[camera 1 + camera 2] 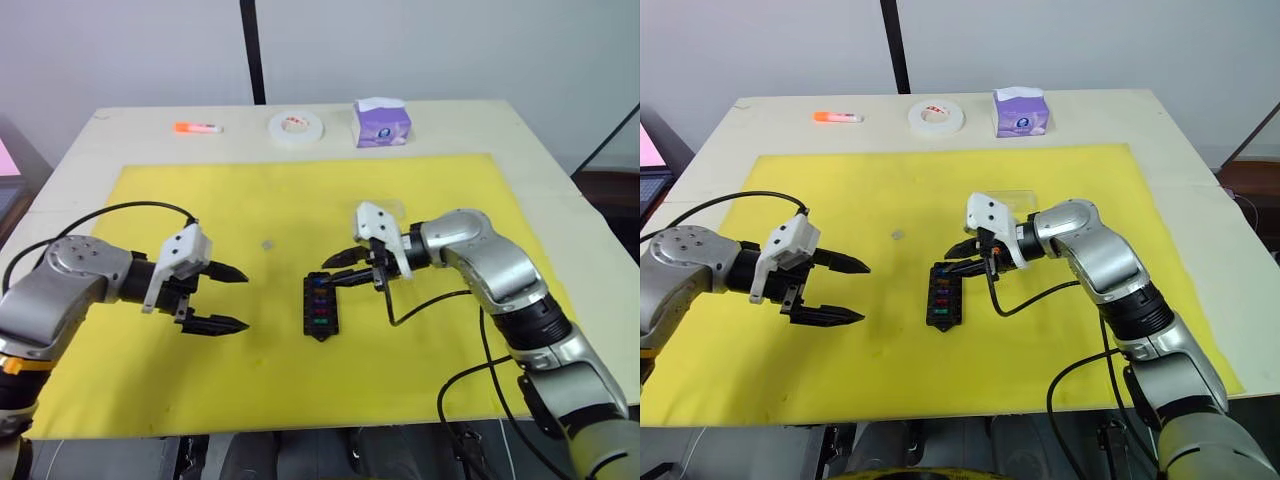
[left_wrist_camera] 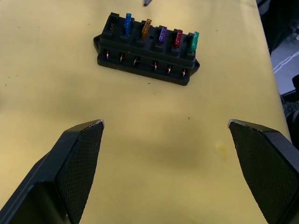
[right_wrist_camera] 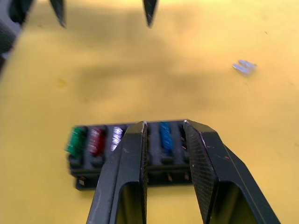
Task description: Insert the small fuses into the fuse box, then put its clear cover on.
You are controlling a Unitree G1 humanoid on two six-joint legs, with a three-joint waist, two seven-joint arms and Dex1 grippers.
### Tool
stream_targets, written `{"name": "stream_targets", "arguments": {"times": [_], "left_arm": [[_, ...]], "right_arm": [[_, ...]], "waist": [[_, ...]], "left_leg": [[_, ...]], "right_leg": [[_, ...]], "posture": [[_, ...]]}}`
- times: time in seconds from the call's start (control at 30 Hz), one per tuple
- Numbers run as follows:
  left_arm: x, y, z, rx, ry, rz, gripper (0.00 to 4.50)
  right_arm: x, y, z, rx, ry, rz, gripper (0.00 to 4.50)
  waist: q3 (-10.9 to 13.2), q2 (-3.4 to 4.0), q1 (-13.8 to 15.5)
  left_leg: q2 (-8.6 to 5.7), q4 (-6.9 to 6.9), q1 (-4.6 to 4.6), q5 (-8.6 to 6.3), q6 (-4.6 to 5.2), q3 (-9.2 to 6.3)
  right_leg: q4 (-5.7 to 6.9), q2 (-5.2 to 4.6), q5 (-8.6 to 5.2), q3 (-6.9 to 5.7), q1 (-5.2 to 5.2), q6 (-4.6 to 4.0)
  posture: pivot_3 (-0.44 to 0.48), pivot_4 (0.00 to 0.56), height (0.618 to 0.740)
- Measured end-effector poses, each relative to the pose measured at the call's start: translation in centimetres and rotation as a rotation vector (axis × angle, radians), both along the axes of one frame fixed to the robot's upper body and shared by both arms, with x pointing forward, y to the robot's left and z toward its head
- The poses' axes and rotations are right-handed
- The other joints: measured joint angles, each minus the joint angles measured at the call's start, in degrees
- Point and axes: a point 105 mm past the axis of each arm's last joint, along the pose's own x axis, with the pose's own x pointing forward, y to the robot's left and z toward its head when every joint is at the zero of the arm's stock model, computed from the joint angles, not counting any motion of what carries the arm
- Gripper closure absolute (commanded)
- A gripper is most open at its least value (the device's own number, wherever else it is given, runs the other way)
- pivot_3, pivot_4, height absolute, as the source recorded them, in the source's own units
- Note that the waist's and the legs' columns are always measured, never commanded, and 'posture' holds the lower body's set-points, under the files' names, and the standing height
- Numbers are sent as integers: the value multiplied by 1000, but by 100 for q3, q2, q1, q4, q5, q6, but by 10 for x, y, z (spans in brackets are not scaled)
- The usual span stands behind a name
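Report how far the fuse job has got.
Done: five fuses, blue, amber, purple, red and green, stand in the fuse box; its end slot beside the blue one is empty.
In hand: the right end effector is over the box, its fingers a little apart and gripping nothing. The left end effector is wide open.
Left: the grey fuse lies loose on the yellow mat. The clear cover is not on.

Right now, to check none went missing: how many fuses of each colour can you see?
blue fuse: 1
amber fuse: 1
purple fuse: 1
red fuse: 1
green fuse: 1
grey fuse, loose on the yellow mat: 1
Total: 6
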Motion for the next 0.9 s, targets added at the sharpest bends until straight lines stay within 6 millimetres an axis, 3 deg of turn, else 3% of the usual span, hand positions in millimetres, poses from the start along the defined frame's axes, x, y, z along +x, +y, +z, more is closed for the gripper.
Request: {"name": "stream_targets", "arguments": {"times": [0.1,0.2,0.27,0.9], "left_arm": [[1,1,0,0,3,3,0],[1,1,0,-1,5,5,0],[2,2,1,-2,2,8,0],[3,1,3,4,-8,0,0]], "right_arm": [[-2,-1,-1,16,14,-6,3187],[-1,0,-1,34,13,-16,3751],[1,6,1,65,0,-27,4468],[5,6,-19,44,5,-65,4492]], "waist": [[0,0,1],[0,0,-1],[0,0,-6],[0,0,-1]], "left_leg": [[0,0,0,0,0,0],[0,0,0,0,0,0],[1,0,1,0,0,-1],[0,1,0,0,0,-3]], "right_leg": [[0,0,0,0,0,0],[1,0,0,0,0,0],[2,3,0,0,-1,0],[2,3,3,0,1,6]], "posture": [[0,150,740],[0,150,740],[0,150,740],[0,150,740]]}}
